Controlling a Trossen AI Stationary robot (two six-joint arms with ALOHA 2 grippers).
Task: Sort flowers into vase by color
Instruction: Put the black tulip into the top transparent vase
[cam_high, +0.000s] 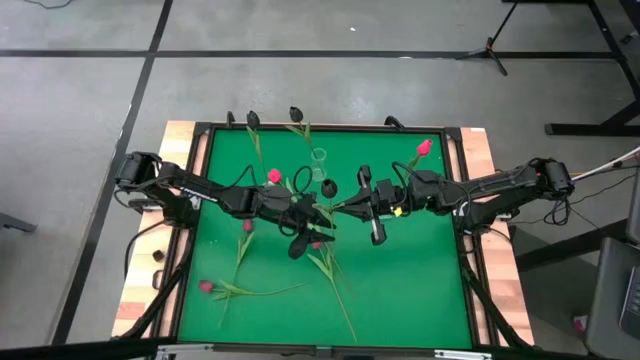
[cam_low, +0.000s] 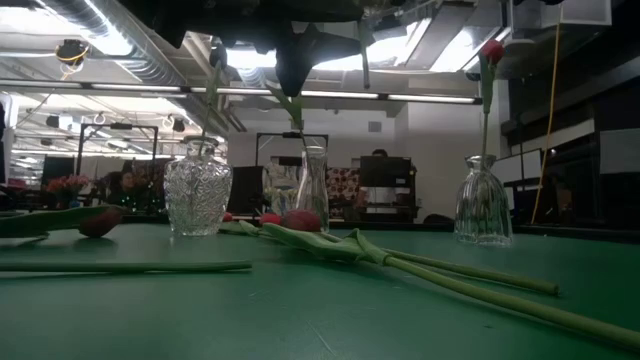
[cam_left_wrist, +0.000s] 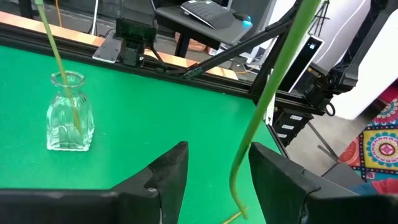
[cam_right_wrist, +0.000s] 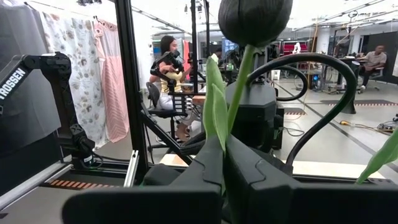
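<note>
**Near-black tulip held between both arms; several stems left on the mat**

We have both arms meeting over the middle of the green felt table top (cam_high: 400, 290). Our right gripper (cam_right_wrist: 224, 163) is clamped on the stem of a near-black artificial tulip (cam_right_wrist: 254, 20), holding it upright. Our left gripper (cam_left_wrist: 214, 167) stands with its jaws apart, a green stem (cam_left_wrist: 268, 93) running through the gap untouched.

Some sorting looks done: the ribbed clear glass vase (cam_low: 197, 195), the slim clear glass vase (cam_low: 312, 190) and the bell-shaped clear glass vase (cam_low: 483, 205) each carry a stem, the last one a bright pink-red tulip (cam_low: 491, 50). We judge the task roughly midway. At least three loose tulips (cam_high: 330, 268) lie on the felt, including one pink-headed tulip (cam_high: 207, 287) near the front left.
</note>
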